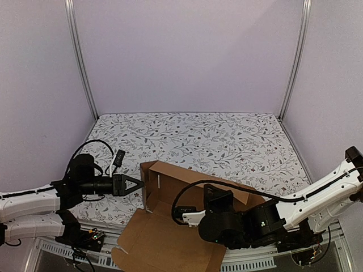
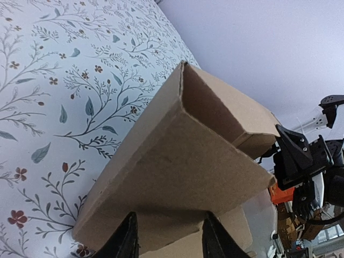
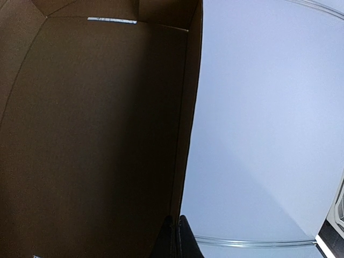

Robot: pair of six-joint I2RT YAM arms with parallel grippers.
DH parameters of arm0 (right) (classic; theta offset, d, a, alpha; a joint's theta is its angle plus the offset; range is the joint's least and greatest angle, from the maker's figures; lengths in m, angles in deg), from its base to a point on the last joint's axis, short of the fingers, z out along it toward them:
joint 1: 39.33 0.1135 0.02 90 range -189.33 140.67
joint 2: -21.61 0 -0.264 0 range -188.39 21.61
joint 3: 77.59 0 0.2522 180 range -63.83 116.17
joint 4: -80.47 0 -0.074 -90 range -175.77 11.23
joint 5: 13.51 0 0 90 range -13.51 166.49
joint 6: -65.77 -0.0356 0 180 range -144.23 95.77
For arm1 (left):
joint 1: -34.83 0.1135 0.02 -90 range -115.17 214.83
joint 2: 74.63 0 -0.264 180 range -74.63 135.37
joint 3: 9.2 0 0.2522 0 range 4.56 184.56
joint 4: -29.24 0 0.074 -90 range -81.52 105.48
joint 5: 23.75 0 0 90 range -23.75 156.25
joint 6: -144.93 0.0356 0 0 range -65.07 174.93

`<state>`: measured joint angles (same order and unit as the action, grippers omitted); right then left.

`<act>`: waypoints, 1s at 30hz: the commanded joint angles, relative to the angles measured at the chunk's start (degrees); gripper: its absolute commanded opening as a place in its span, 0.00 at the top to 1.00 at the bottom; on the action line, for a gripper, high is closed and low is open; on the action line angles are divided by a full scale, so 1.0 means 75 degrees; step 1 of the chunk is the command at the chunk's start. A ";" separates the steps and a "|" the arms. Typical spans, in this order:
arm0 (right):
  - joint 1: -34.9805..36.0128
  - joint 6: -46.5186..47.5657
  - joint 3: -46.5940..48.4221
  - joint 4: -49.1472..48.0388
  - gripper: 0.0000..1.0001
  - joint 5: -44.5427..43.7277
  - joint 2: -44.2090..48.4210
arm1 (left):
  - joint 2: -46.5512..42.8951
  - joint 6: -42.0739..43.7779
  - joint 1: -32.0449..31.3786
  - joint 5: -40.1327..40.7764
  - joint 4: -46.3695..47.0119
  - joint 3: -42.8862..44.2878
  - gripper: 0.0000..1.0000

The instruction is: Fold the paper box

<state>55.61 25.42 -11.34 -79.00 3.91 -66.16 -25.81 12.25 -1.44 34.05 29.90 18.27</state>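
The paper box [image 1: 170, 226] is a brown cardboard sheet, partly folded, at the table's near middle. Its left wall and back wall stand up, and a wide flap hangs over the front edge. My left gripper [image 1: 132, 185] is open just left of the standing left wall. In the left wrist view its gripper [image 2: 169, 216] has the jaws spread against the wall's outer face [image 2: 177, 161], holding nothing. My right gripper [image 3: 178, 221] is shut on the edge of a standing box wall [image 3: 185, 134]. In the top view it is visible at the end of the right arm [image 1: 238, 224].
The table wears a floral cloth [image 1: 215, 139]. Lilac booth walls and metal posts [image 1: 82, 62] close in the back and sides. Cables and electronics [image 1: 91, 235] sit at the front left edge, below the table.
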 commanded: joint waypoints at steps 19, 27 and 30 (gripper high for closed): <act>-0.1456 0.3115 -0.0790 -0.4290 1.00 0.1001 -0.0913 | 0.0553 0.1037 -0.0179 0.2121 -0.1196 0.0760 0.61; -0.2047 0.4224 -0.0885 -0.5770 1.00 0.1646 -0.1510 | 0.1374 0.1377 -0.0157 0.2511 -0.1254 0.1342 0.62; -0.2222 0.4261 -0.0838 -0.5800 1.00 0.1852 -0.1562 | 0.1482 0.1370 -0.0144 0.2479 -0.1257 0.1410 0.62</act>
<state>40.72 53.81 -17.00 -120.18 13.99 -76.28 -15.85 20.97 -2.05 51.60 21.57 27.41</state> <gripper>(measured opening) 0.004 0.382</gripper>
